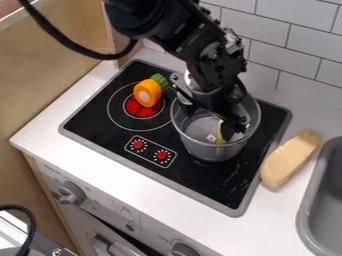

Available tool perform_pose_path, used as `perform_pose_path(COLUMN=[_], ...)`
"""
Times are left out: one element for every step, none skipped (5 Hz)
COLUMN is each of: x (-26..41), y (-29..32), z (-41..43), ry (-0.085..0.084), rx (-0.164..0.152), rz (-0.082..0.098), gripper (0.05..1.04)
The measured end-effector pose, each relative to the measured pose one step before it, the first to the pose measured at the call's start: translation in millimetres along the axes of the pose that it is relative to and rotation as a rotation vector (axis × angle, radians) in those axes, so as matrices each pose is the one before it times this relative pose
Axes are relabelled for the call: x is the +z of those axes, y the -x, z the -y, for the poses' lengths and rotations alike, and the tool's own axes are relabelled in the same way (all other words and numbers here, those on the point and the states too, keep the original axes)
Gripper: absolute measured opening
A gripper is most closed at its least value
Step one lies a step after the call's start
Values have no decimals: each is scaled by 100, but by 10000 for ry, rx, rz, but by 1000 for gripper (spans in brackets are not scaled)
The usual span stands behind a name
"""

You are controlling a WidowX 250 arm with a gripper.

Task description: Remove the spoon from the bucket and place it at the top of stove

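What I take for the spoon is the yellow-green piece [220, 132] inside the bucket [212, 149]; my claw [227, 126] is also inside it, close to this piece. My claw is open, not yet gripping. I expect the spoon to be light and stiff, perhaps smooth enough to turn in my hold, but not fragile. It would be better to take its upper part, near the middle of the width, and to lift it straight until it is above the bucket's rim.

Going from the left, the stove [89, 128] has its raised edge well apart from the bucket. Nearer stands the orange toy vegetable [147, 93] with green top, to the bucket's upper left; I should pass around it. Between them and the red knobs, lower left of the bucket, there is some bare black surface for laying. To the bucket's right, the stove's edge is near, then come the pale long loaf [289, 158] and the sink [306, 210], so there I have less room
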State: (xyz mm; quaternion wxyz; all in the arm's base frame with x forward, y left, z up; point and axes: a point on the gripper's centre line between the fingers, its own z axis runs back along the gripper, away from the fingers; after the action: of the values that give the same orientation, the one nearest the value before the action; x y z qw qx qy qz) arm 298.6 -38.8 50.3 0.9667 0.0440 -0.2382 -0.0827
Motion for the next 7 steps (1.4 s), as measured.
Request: perform_pose_path(x=[-1130, -478, -165, -384, -5, -15, 86], y=[-241, -258, -447, -44, 139, 113, -106], z=[-109, -41, -93, 2, 78, 2, -222], ry=[129, 56, 95, 26, 95, 140, 190], rx=[63, 145, 129, 32, 102, 178, 122], rz=[155, 116, 130, 24, -88, -72, 47], gripper=[989, 989, 989, 961, 698, 412, 265])
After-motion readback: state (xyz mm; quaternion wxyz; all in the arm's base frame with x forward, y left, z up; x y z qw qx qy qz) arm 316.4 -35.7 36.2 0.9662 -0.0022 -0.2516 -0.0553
